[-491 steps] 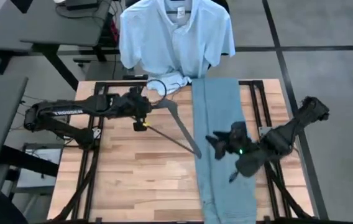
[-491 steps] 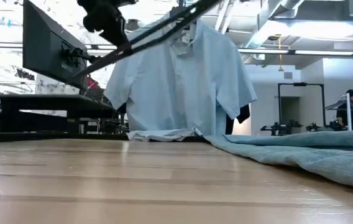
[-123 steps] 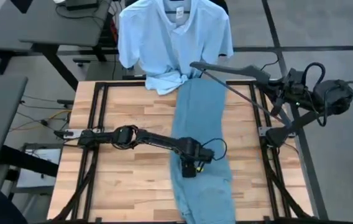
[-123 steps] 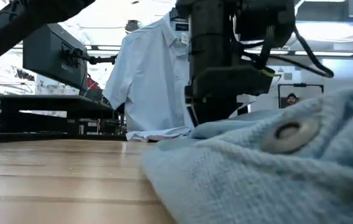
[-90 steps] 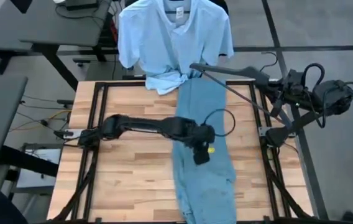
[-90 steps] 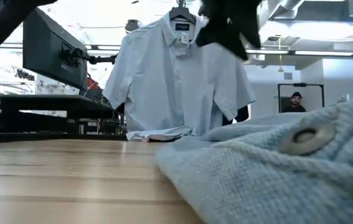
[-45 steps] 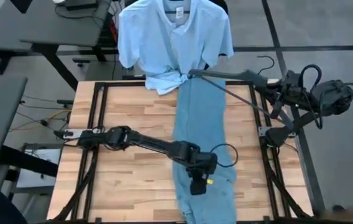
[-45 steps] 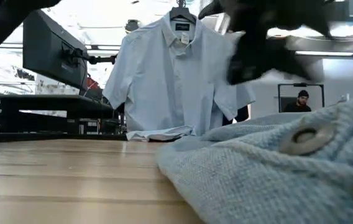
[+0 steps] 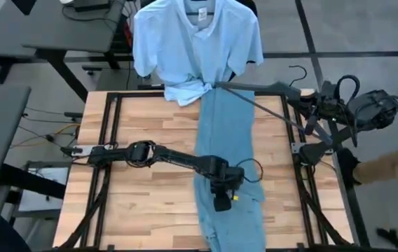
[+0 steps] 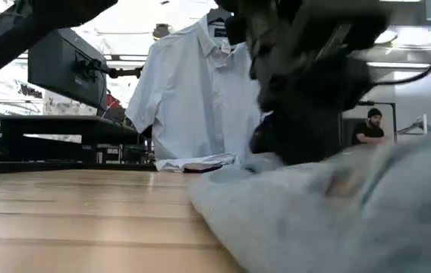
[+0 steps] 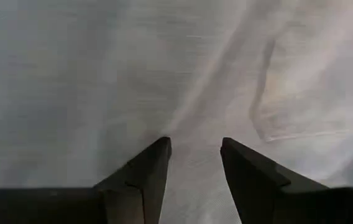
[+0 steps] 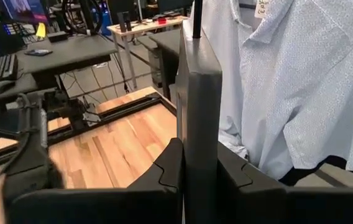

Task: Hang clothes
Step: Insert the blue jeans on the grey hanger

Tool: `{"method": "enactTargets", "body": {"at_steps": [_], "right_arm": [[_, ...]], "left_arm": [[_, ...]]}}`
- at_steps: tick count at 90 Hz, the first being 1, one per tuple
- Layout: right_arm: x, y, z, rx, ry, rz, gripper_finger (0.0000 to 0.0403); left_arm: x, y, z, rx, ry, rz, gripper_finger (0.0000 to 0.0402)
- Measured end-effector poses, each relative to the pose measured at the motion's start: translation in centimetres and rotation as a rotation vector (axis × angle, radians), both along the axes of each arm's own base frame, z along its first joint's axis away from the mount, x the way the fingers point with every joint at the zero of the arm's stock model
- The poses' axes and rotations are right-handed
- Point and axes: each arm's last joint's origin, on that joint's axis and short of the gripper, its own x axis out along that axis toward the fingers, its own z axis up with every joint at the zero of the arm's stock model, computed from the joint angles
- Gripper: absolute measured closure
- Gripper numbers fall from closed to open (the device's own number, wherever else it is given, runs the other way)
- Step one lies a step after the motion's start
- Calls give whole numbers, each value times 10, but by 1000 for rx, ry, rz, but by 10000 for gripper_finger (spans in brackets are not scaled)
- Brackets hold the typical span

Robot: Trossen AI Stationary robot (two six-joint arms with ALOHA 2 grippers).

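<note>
I have the left gripper point(image 9: 221, 204) down on the jeans point(image 9: 228, 133), its fingers point(image 11: 144, 177) spread apart with denim showing in the gap between them, tips pressed at or just above the cloth (I cannot tell from here whether they actually touch). The jeans lie lengthwise down the wooden table point(image 9: 143, 203), right of its centre, running from the far edge to the near edge, with my left arm reaching across from the left side to their near half. In the low view the denim fills the near right foreground, blurred, with the arm's dark bulk above it.

The right gripper point(image 9: 310, 106) sits off the table's far right corner, closed on a dark hanger point(image 9: 255, 87) whose bar stretches left, its tip near the far end of the jeans. The pale collared shirt point(image 9: 195, 45) hangs beyond the table's far edge, its hem just touching the jeans' far end. A person point(image 10: 369, 125) sits far back in the room.
</note>
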Motion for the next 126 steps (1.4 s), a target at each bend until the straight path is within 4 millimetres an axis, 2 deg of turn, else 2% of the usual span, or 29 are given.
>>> {"method": "enactTargets", "body": {"at_steps": [8,14,28,36,64,79,99,112,126], "right_arm": [[0,0,0,0,-1,0,375],[0,0,0,-2,3,0,375],[0,0,-1,-6,14,0,375],[0,0,-1,-7,15,0,375],[-1,0,-1,-15,20,1,375],[-1,0,-1,-23,25,4,375],[-1,0,-2,-21,28,13,375],[-1,0,-2,-18,29,22,375],[-1,0,-2,-21,31,23,375]], "left_arm": [[-8,24,-2,82,91,17,265],[-13,35,-3,158,130,8,265],[-29,38,-4,165,293,-50,265],[-38,19,-6,155,359,-141,265],[-72,-83,-6,155,458,-412,265],[-87,-103,-19,115,561,-344,265],[-128,-134,-49,76,781,-360,265],[-144,-156,-53,55,818,-397,265],[-150,-175,-47,24,796,-408,265]]}}
